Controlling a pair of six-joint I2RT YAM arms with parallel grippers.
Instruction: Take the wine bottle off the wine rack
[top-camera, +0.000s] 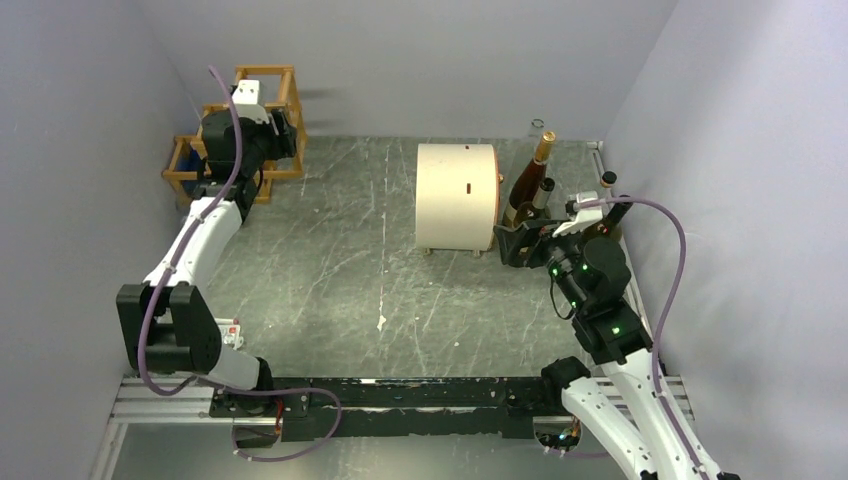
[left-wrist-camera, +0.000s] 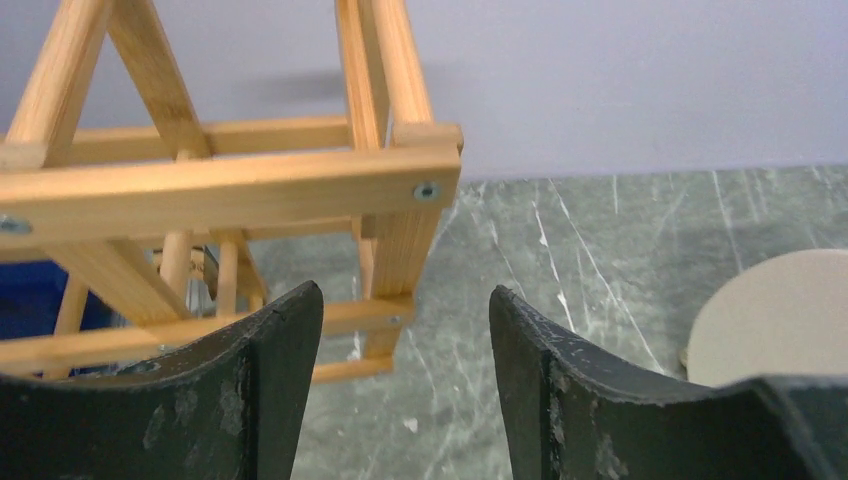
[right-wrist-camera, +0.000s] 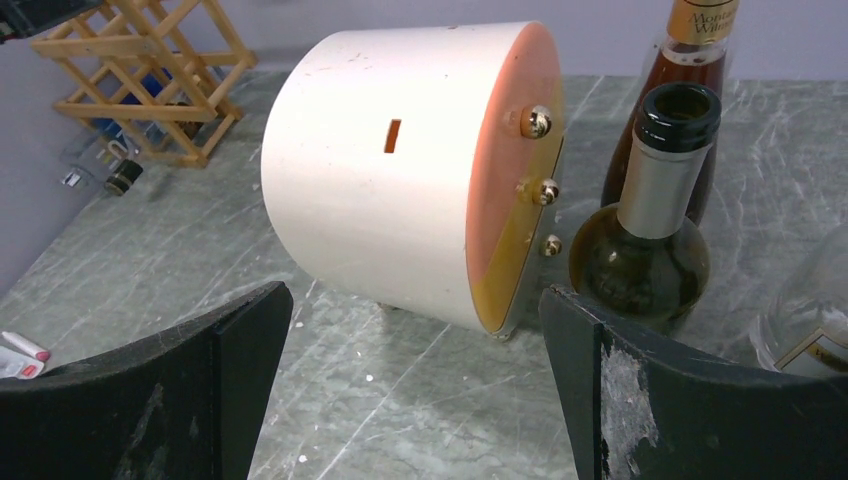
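The wine rack (top-camera: 290, 100) stands at the far left back corner of the worktop (top-camera: 330, 260), close to both walls. My left tool (left-wrist-camera: 403, 310) is right up against it. Its fingers (left-wrist-camera: 270, 380) stand partly apart with nothing between them, only part of the rack and bare worktop showing in the gap. The rack's corner post rises just ahead of the left finger. The wine bottle (right-wrist-camera: 122, 177) lies low in the rack. From my right wrist I make out only its dark-capped neck poking out near the worktop. Near the middle sits a cream drum (top-camera: 455, 195) on its side. My right tool (right-wrist-camera: 412, 300) hangs just right of it, spread wide and holding nothing. Beyond it stand a green bottle (right-wrist-camera: 645, 260) with an open mouth and a taller amber bottle (right-wrist-camera: 690, 70).
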